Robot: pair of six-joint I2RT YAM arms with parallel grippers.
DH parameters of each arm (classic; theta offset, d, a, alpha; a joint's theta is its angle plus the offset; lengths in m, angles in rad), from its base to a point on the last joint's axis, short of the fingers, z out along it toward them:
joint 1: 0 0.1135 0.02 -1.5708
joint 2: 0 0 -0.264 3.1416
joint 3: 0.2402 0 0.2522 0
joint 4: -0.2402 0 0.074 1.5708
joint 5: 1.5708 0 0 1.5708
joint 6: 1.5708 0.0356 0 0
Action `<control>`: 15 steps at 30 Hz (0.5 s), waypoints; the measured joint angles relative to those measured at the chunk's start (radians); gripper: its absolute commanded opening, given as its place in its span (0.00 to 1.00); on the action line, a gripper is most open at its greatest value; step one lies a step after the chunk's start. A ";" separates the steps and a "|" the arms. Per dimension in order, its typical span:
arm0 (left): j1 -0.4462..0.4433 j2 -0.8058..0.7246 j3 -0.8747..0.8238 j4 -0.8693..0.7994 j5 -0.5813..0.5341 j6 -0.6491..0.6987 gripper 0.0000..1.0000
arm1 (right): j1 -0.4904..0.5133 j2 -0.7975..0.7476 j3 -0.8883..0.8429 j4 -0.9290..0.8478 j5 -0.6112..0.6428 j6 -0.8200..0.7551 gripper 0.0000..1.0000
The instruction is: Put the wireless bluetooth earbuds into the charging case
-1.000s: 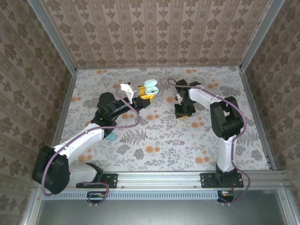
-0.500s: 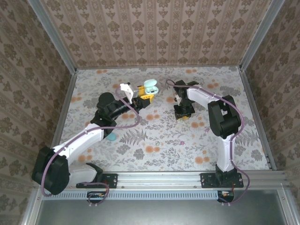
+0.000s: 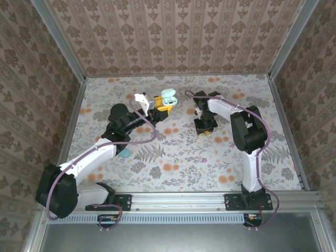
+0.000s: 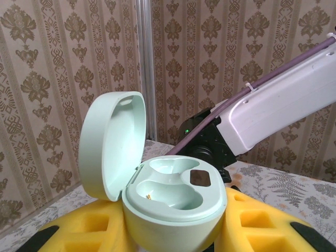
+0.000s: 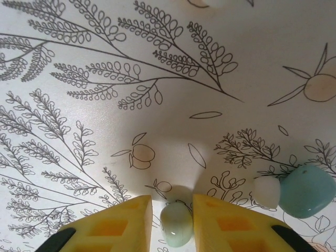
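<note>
Over the last second the right arm has come down a little, and the right gripper [image 5: 172, 212] has narrowed its yellow fingers [image 5: 113, 226] around one earbud [image 5: 177, 224] lying on the patterned table [image 5: 105, 131]. In the right wrist view that pale green bud sits squarely between the pads, with hardly any gap on either side. Whether the pinch is complete we cannot tell.

A second earbud [image 5: 307, 191] (teal body, white tip) lies just to the right of the fingers, apart from them and untouched.

The left gripper [image 3: 162, 108] has not shifted. It stays clenched on the charging case [image 4: 176, 202], held up off the table toward the far side, left of centre, with its lid [image 4: 113, 142] hinged open and both wells bare.

We judge that the pick of the first bud is about to be settled. If the grip holds, we lift and carry it left to the open case; neither bud is seated yet, so most of the task remains.
</note>
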 measured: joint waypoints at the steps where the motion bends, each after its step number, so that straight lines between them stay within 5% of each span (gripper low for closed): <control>1: 0.000 0.000 0.000 0.000 0.000 0.000 0.34 | 0.000 0.000 0.000 0.000 0.001 0.000 0.29; 15: 0.000 0.000 0.000 0.000 -0.007 0.007 0.34 | 0.000 0.009 0.000 -0.022 0.005 -0.007 0.27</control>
